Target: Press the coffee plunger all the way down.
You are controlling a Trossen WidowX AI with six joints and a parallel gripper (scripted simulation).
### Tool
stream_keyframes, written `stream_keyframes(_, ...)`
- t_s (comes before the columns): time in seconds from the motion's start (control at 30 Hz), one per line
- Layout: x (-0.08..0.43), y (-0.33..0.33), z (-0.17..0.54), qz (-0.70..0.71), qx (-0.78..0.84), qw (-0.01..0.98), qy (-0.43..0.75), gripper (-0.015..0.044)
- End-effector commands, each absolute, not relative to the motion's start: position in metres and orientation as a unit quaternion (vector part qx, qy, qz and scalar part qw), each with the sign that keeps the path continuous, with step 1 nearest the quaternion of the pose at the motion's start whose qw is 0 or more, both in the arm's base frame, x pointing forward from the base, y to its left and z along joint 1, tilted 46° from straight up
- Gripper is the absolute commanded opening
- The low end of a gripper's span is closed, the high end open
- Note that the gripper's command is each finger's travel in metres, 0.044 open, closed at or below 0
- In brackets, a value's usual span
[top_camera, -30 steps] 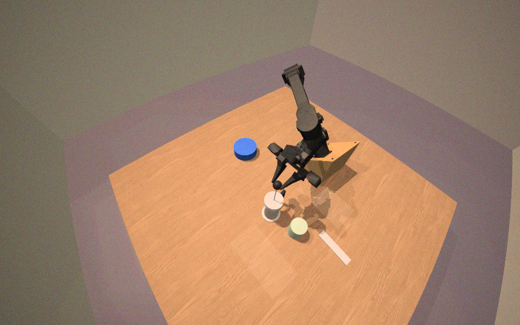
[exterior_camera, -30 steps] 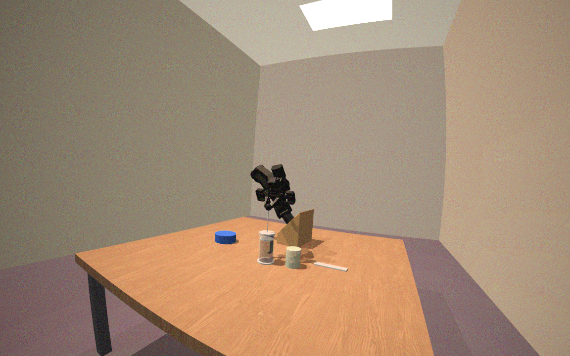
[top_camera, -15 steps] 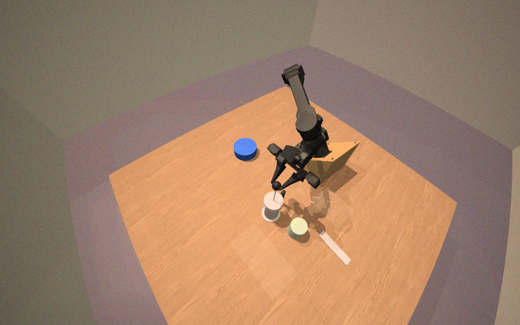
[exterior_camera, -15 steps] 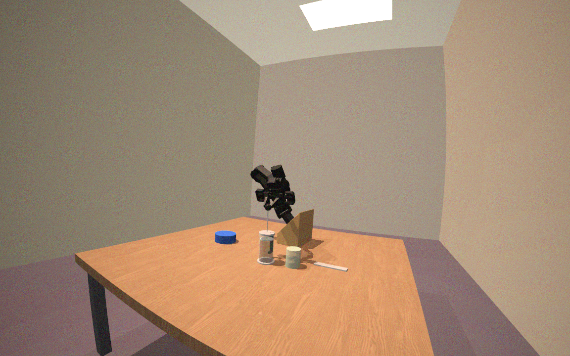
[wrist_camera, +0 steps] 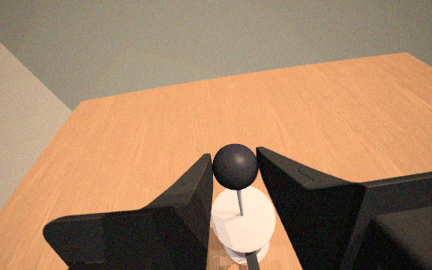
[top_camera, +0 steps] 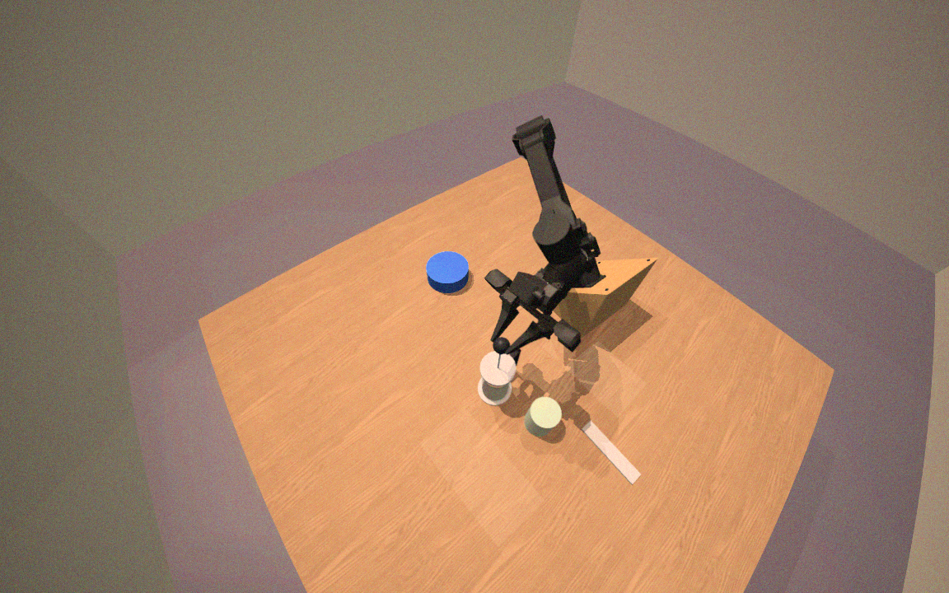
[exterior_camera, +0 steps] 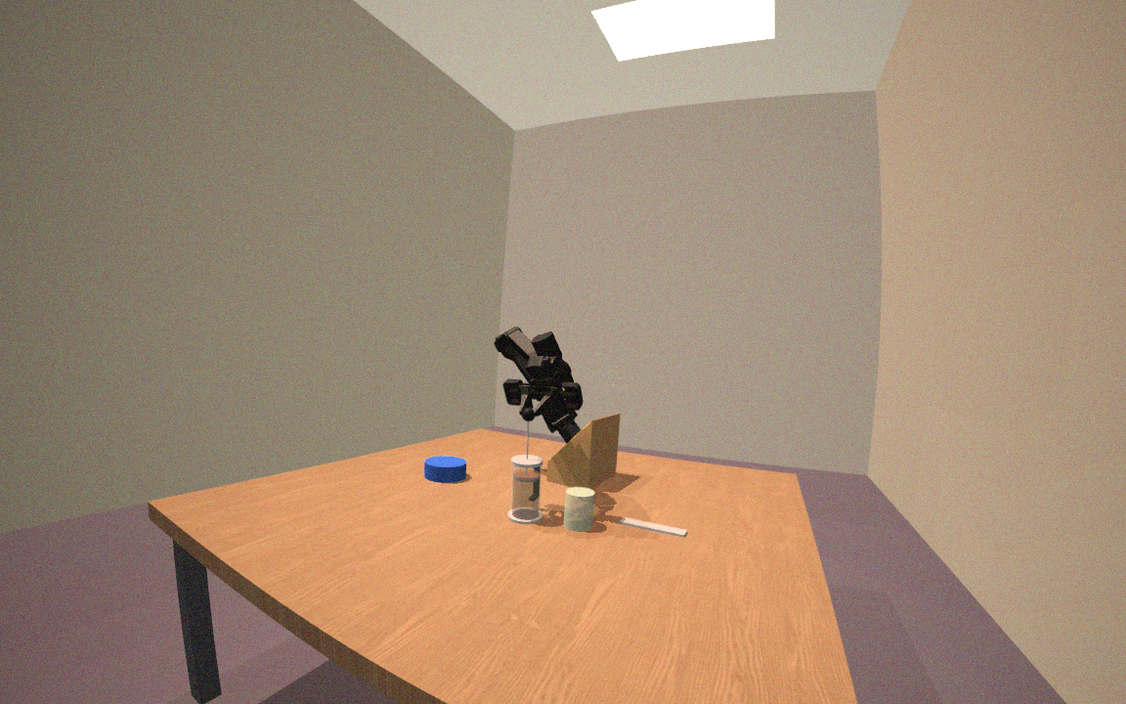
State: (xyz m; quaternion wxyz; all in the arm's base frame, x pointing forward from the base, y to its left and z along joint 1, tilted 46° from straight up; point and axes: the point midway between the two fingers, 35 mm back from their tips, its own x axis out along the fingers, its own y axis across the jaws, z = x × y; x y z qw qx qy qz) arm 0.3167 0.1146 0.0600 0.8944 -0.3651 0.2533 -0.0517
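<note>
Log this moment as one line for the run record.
phase: grasp | gripper: shut on plunger knob | plunger: raised, rod exposed | coffee press: upright | next: press down
</note>
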Motion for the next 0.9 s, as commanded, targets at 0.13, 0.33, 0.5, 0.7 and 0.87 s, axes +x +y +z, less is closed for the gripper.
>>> stream_keyframes(0.13,0.313,0.093,0.034,-0.056,-0.379,0.881,0.277,0.0122)
stream_keyframes(0.33,0.314,0.086,0.027,-0.056,-0.379,0.881,0.277,0.0122)
stream_keyframes(0.5,0.315,0.080,0.021,-0.056,-0.379,0.881,0.276,0.0122)
stream_keyframes(0.7,0.317,0.073,0.014,-0.056,-0.380,0.881,0.276,0.0122)
stream_keyframes(0.87,0.319,0.068,0.009,-0.056,-0.381,0.881,0.274,0.0122)
